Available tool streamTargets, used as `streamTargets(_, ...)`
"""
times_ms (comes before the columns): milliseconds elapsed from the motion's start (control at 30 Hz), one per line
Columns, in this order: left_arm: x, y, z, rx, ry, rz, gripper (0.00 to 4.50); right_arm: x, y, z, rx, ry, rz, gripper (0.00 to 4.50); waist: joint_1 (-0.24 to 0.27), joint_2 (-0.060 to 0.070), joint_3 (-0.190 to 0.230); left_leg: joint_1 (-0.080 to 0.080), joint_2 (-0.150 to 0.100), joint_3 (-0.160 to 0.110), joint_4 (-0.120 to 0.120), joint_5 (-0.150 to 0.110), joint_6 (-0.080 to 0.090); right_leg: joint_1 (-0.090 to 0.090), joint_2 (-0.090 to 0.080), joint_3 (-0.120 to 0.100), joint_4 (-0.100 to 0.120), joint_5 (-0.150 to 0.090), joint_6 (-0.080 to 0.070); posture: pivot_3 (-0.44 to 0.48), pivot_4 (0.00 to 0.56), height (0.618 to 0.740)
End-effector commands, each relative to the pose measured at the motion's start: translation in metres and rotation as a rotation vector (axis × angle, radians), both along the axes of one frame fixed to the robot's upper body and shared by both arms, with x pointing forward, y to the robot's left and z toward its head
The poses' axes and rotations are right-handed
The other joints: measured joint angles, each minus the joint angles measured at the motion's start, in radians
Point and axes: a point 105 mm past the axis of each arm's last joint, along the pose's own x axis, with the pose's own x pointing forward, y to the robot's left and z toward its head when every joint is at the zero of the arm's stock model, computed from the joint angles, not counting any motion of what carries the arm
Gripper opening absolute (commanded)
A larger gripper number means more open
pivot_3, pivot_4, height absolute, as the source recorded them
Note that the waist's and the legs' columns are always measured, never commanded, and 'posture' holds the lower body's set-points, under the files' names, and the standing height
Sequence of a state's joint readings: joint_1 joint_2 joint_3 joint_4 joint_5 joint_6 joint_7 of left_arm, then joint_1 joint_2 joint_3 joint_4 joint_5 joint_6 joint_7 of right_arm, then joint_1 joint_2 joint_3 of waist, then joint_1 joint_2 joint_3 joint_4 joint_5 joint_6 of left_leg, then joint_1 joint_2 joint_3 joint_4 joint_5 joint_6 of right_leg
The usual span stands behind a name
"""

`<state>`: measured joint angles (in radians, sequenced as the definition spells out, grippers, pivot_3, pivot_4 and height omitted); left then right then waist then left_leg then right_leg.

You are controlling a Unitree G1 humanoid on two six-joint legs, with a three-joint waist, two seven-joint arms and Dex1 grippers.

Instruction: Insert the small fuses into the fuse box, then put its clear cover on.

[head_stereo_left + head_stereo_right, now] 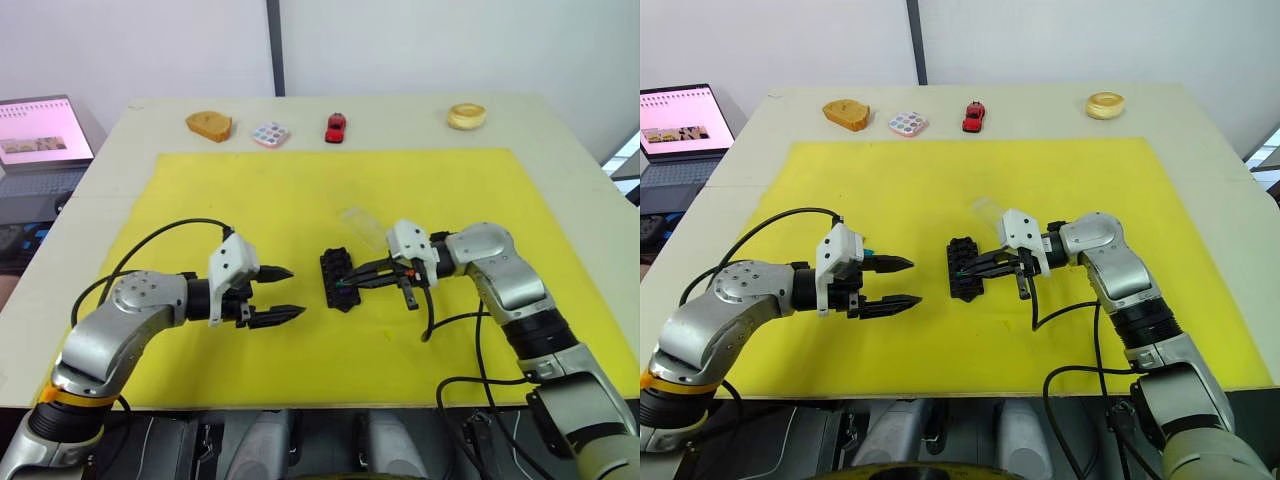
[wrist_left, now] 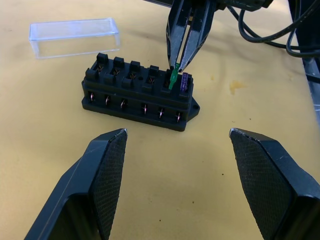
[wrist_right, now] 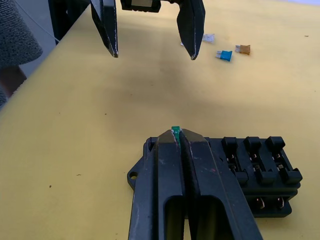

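The fuse box [image 2: 140, 95] lay on the yellow mat [image 1: 300, 200], bearing no legible writing. The right gripper [image 2: 181, 65] pinched a green fuse [image 2: 173, 77] over the second slot from the end, beside a seated purple fuse [image 2: 185, 81]. The left gripper [image 1: 285, 292] hung released nearby. The clear cover [image 2: 74, 37] lay just behind the box.

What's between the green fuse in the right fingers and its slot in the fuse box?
Nothing visible. The right gripper holds the green fuse right at the second slot from the end of the fuse box, beside the seated purple fuse. The clear cover lies off to the side, and the left gripper waits open, apart.
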<state>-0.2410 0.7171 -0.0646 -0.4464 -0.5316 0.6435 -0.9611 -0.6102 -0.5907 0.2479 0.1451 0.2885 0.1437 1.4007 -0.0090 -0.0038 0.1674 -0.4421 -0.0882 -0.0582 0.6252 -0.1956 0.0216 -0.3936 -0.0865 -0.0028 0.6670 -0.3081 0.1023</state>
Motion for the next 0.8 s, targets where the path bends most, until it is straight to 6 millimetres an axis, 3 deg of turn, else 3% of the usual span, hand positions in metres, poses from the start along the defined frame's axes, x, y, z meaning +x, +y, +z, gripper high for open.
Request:
streamTargets(33, -0.003, -0.003, 0.004, 0.001, -0.029, -0.019, 3.43, 0.004, -0.003, 0.009, 0.000, -0.033, -0.014, 0.00, 0.000, 0.000, 0.000, 0.000, 0.000, 0.000, 0.000, 0.000, 0.000, 0.000, 0.000, 0.000, 0.000, 0.000, 0.000, 0.000, 0.150, 0.740)
streamTargets(433, -0.003, -0.004, 0.005, 0.001, -0.029, -0.018, 3.43, 0.003, -0.001, 0.006, -0.007, -0.023, -0.013, 0.00, -0.001, 0.000, 0.000, 0.000, 0.000, 0.000, 0.000, 0.000, 0.000, 0.000, 0.000, 0.000, 0.000, 0.000, 0.000, 0.000, 0.150, 0.740)
streamTargets(800, -0.002, -0.005, 0.006, 0.002, -0.034, -0.014, 3.43, -0.001, -0.004, -0.013, -0.079, -0.010, -0.004, 0.00, 0.000, 0.000, 0.000, 0.000, 0.000, 0.000, 0.000, 0.000, 0.000, 0.000, 0.000, 0.000, 0.000, 0.000, 0.000, 0.000, 0.150, 0.740)
